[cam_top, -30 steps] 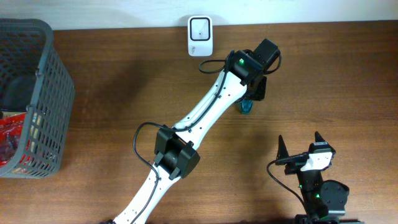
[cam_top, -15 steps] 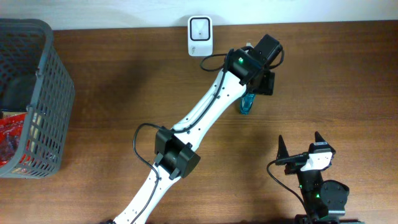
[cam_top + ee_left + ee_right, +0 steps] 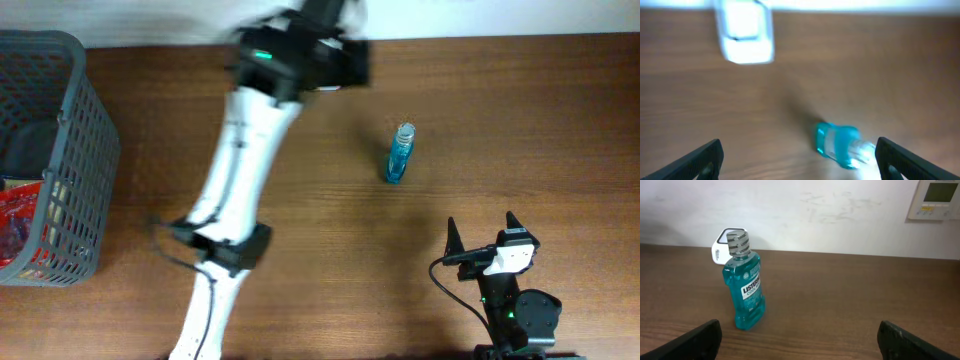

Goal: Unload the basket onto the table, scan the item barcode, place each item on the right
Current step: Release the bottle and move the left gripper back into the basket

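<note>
The blue mouthwash bottle point(image 3: 400, 152) stands upright and free on the tabletop point(image 3: 540, 110), right of centre. The left tool point(image 3: 797, 150), blurred, hangs near the back edge by the white scanner point(image 3: 744, 35), fingers spread wide and empty. The right tool point(image 3: 799, 327) is also spread, facing the bottle from well apart.

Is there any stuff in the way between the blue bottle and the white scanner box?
No, nothing visible. In the left wrist view, only bare wooden table lies between the blue bottle and the white scanner.
</note>
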Action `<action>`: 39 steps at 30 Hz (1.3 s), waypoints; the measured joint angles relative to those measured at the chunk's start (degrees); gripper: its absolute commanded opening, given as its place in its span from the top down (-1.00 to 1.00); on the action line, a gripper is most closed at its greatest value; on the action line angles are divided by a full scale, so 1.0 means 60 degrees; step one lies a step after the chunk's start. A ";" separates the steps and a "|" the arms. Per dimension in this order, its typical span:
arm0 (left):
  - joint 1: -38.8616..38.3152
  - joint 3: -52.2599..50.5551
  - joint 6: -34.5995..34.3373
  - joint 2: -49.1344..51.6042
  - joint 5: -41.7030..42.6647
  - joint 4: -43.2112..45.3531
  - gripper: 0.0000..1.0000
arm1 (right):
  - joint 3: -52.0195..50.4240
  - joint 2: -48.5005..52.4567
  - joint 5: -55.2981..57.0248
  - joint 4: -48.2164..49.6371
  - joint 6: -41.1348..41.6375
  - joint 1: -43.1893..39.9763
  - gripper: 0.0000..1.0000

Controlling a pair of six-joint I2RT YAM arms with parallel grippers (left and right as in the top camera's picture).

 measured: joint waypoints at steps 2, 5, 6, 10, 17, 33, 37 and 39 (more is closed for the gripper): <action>0.1140 0.0000 0.0066 -0.0747 -0.0004 -0.0459 -0.98 | 0.0004 0.0000 0.0000 0.0000 0.0000 0.0000 -0.97; 0.2983 0.0004 0.0084 -0.1781 -0.0047 -0.0754 -0.98 | 0.0004 0.0000 0.0000 0.0000 -0.0004 0.0000 -0.97; 0.3683 0.0022 0.0098 -0.2098 -0.0069 -0.0794 -0.98 | 0.0000 0.0000 0.0000 0.0000 -0.0004 0.0000 -0.97; 0.6291 0.0098 0.0102 -0.2674 -0.0047 -0.0973 -0.98 | 0.0004 0.0000 -0.0004 -0.0004 -0.0007 0.0000 -0.97; 0.9952 -0.0678 -0.0310 -0.2670 -0.0076 -0.0758 -0.98 | 0.0004 0.0000 0.0000 0.0000 -0.0004 0.0000 -0.97; 1.1143 -0.8899 0.1206 -0.2634 -0.2703 0.1512 -0.98 | 0.0004 0.0000 0.0000 0.0000 0.0000 0.0000 -0.97; 1.1143 -1.0338 0.2040 -0.2626 -0.3071 0.2648 -0.79 | 0.0004 0.0000 0.0000 0.0000 -0.0004 0.0000 -0.97; 1.1143 -1.0706 0.2466 -0.2626 -0.3129 0.2987 -0.72 | 0.0004 0.0000 0.0000 0.0000 -0.0004 0.0000 -0.97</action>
